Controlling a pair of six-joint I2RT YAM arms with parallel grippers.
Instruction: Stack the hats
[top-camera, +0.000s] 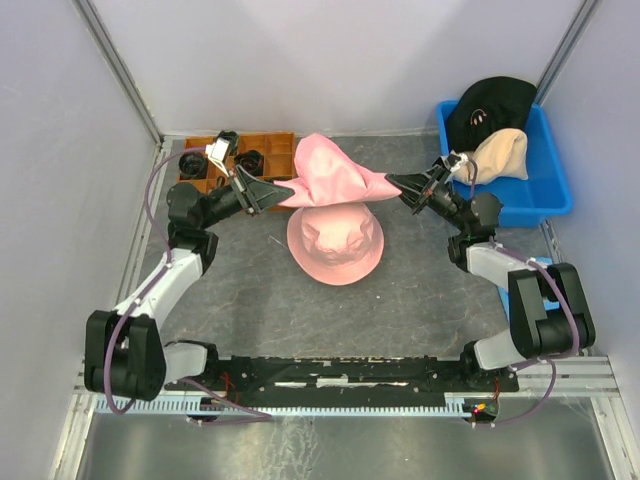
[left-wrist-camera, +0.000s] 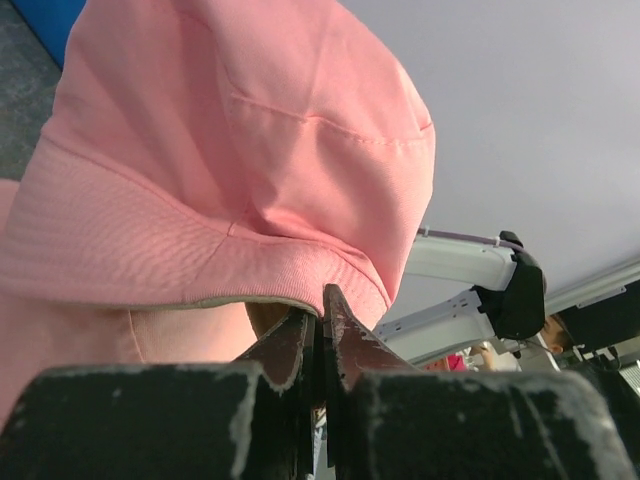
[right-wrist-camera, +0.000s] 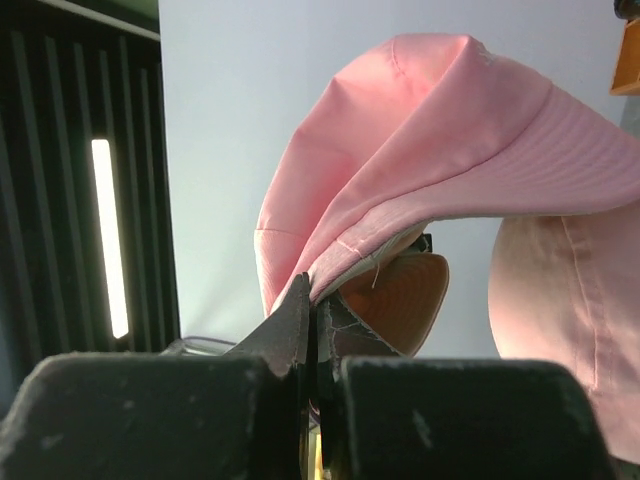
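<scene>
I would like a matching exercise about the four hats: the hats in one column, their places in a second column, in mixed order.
1. upper pink hat
2. lower pink hat
3. black hat
4. beige hat

a. blue bin, far end
b. in the air, pinched by left hand and right hand
c. blue bin, next to the right hand
d. middle of the table, no hand on it

Pairs: 1-b; 2-d; 3-a; 4-c

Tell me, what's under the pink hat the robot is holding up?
A lower pink hat sits on the table, below the lifted pink hat. Anything beneath the lower pink hat is covered, so I cannot tell.
</scene>
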